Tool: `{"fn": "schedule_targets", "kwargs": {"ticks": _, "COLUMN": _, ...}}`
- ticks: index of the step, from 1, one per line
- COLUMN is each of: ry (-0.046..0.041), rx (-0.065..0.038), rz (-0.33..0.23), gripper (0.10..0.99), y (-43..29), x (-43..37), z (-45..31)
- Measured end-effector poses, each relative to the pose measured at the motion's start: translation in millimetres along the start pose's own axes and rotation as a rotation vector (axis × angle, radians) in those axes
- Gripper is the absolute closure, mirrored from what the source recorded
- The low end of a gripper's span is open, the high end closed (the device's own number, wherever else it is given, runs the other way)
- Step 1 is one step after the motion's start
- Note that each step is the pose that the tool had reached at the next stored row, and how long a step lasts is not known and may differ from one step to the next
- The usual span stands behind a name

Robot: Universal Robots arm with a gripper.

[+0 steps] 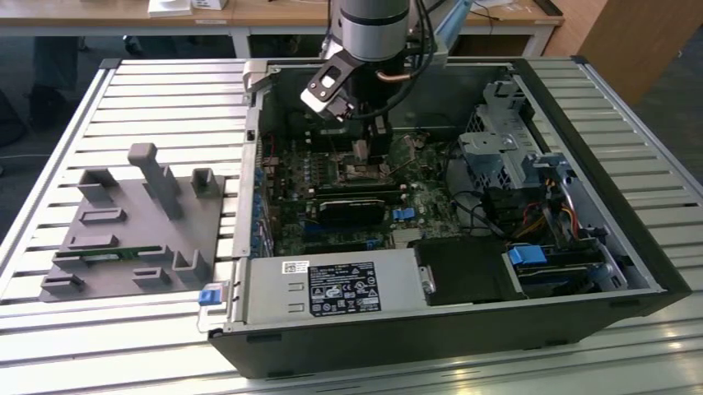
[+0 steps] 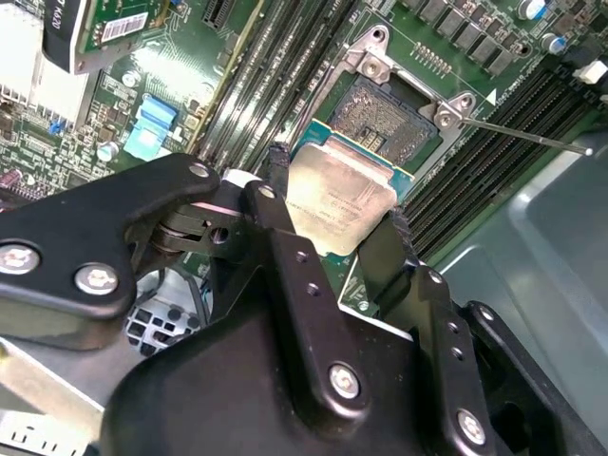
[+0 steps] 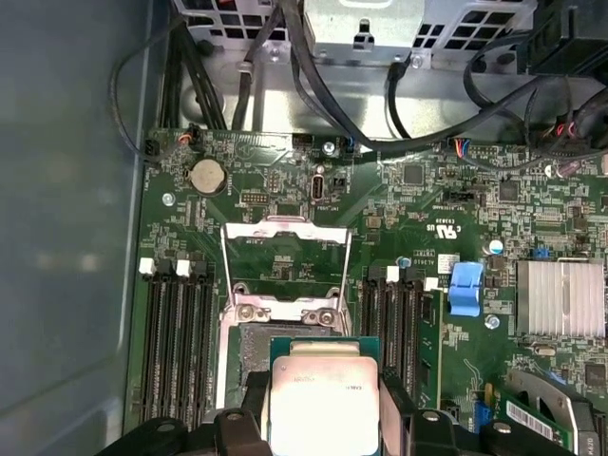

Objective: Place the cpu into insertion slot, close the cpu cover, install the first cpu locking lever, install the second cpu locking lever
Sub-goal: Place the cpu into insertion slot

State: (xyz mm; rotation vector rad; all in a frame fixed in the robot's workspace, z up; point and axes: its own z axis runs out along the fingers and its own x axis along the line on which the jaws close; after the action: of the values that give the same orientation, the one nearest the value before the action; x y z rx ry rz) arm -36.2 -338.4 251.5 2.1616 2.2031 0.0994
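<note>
My gripper [image 2: 334, 217] is shut on the cpu [image 2: 337, 195], a flat square chip with a silvery top, gripped by two opposite edges between the black fingers [image 2: 275, 190]. The cpu [image 3: 323, 394] hangs level just above the insertion slot [image 3: 249, 344], covering part of it. The slot's dark centre [image 2: 389, 116] still shows beside the chip. The cpu cover [image 3: 285, 226] stands swung open beyond the slot. A thin locking lever [image 2: 532, 136] sticks out from the socket's corner. In the exterior view the gripper [image 1: 368, 155] reaches down into the open computer case over the motherboard [image 1: 329, 177].
Black memory slots [image 3: 176, 342] flank the socket on both sides. A blue connector [image 3: 465, 288] and a finned heatsink [image 3: 560, 296] lie on the board. Cables [image 3: 313, 85] run along the case wall. A grey fixture block [image 1: 137, 226] sits outside the case at the exterior view's left.
</note>
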Motion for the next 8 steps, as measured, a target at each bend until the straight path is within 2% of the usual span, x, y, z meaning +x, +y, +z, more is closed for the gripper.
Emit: {"fn": "schedule_targets", "kwargs": {"ticks": 8, "ry": -0.0008, "rx": 0.000, "rz": 0.012, "gripper": 0.545, "y": -2.1, "x": 0.0, "z": 4.1}}
